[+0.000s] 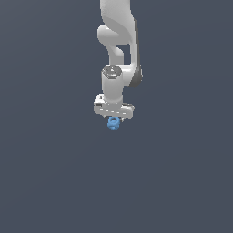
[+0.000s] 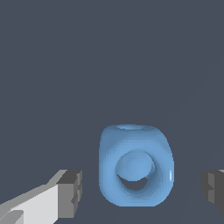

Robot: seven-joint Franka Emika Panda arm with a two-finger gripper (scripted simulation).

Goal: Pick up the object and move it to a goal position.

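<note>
Jaws of the white robot gripper (image 2: 142,190) stand spread, one pad either side of the small bright blue lumpy ring-hollowed object (image 2: 135,170), gaps both sides.

From the exterior view I can't make out the gripper (image 1: 113,119) fingers; the object (image 1: 113,123) is too small for detail. In the wrist view one finger (image 2: 214,191) is cut by the edge, and I can't see any contact.
</note>
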